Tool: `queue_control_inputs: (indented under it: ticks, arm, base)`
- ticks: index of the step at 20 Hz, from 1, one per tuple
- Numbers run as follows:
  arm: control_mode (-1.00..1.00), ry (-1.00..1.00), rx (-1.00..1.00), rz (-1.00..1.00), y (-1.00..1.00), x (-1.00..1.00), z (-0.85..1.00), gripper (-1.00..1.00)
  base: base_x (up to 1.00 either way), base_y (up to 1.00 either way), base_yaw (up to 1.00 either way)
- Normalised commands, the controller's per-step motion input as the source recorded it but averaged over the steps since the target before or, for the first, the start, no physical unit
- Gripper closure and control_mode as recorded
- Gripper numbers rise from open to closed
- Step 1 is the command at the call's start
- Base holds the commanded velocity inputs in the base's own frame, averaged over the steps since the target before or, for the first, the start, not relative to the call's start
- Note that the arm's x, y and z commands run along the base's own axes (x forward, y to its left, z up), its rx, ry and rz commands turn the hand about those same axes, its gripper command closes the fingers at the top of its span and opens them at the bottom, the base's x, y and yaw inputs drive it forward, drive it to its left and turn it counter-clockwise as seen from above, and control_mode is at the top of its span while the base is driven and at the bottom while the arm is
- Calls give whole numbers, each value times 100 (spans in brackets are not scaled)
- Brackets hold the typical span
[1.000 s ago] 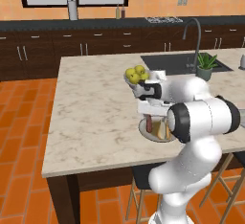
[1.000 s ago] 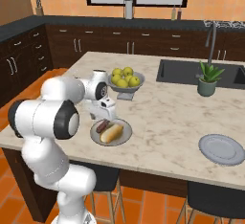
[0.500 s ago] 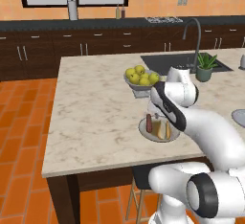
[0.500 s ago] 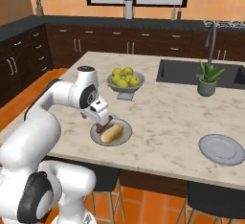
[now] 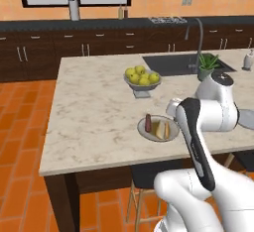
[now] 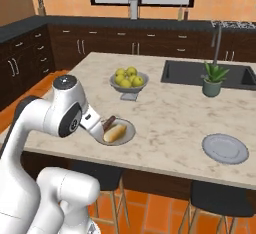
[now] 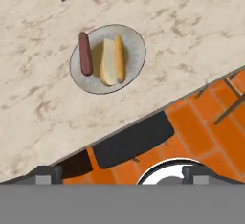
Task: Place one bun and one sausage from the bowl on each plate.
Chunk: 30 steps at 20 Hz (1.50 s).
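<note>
Gripper (image 7: 122,175), jaws spread wide and holding nothing, hangs above the counter's near edge, the near plate (image 7: 136,46) lying beyond it with one bun (image 7: 113,61) and one sausage (image 7: 85,53) side by side; the second plate (image 6: 225,148) sits bare, well apart toward the sink side. The bun is judged light and soft—take it across its middle with a gentle close, lest it crush. The sausage is judged firmer, smooth and apt to roll or slip—grip it at mid-length, across its narrow width.
</note>
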Motion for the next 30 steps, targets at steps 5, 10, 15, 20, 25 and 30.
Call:
queue_control_inputs:
  ticks: [5, 10, 15, 20, 25, 30]
  arm:
    - [100, 0, 0, 0, 0, 0, 0, -100]
    - [100, 0, 0, 0, 0, 0, 0, -100]
    - [100, 0, 0, 0, 0, 0, 0, -100]
    - [100, 0, 0, 0, 0, 0, 0, -100]
    - [100, 0, 0, 0, 0, 0, 0, -100]
    - [100, 0, 0, 0, 0, 0, 0, -100]
  base:
    - [-63, -100, 2]
    - [-47, -100, 5]
    - [-29, -100, 3]
    - [-22, -100, 2]
    - [-1, -100, 0]
    - [12, -100, 0]
